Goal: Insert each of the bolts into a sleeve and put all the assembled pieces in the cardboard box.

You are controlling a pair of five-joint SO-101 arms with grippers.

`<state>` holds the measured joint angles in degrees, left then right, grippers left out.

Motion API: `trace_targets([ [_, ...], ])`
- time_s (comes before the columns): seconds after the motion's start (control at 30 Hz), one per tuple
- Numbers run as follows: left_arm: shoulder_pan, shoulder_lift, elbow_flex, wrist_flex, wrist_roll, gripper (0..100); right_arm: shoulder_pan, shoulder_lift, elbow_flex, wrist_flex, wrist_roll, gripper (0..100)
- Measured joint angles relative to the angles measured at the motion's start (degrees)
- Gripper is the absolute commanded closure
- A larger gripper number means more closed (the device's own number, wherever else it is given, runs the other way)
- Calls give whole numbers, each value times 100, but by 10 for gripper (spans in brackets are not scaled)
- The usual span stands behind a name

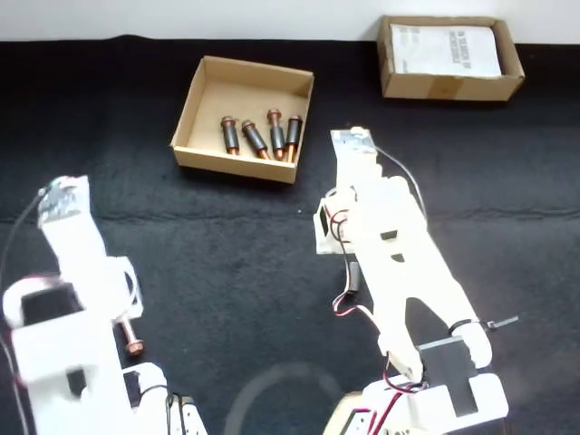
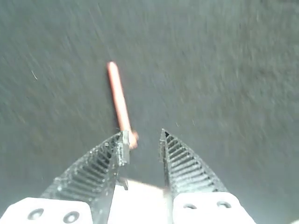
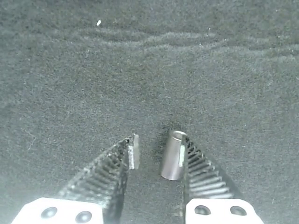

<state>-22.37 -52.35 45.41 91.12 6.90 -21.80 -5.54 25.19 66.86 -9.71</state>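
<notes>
Left gripper (image 2: 142, 140): jaws parted, nothing held. Bolt (image 2: 119, 100) flat on black mat (image 2: 224, 70), head end just beside one fingertip.
Right gripper (image 3: 160, 143): jaws parted, not clamped. Sleeve (image 3: 174, 156) between them, against one finger.
Farther back: cardboard box (image 1: 217, 95) holds four assembled pieces (image 1: 253, 138) side by side.
Far edge: second box (image 1: 444, 88), paper (image 1: 444, 50) inside.

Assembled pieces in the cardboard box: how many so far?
4 assembled pieces, side by side in the cardboard box, toward its near right corner; none appear hidden.
</notes>
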Motion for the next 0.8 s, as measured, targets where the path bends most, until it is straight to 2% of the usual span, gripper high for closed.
trace_targets([
  [0.1,273,1037,-870,519,519,875,0,0,0,44,0,873],
  [0.27,448,2224,-1503,730,1116,875,0,0,0,149,0,873],
  [0.67,448,3341,-1582,730,1231,877,0,0,290,-88,0,873],
  [0.8,448,3341,-1582,730,1231,877,0,0,545,-88,-466,873],
])
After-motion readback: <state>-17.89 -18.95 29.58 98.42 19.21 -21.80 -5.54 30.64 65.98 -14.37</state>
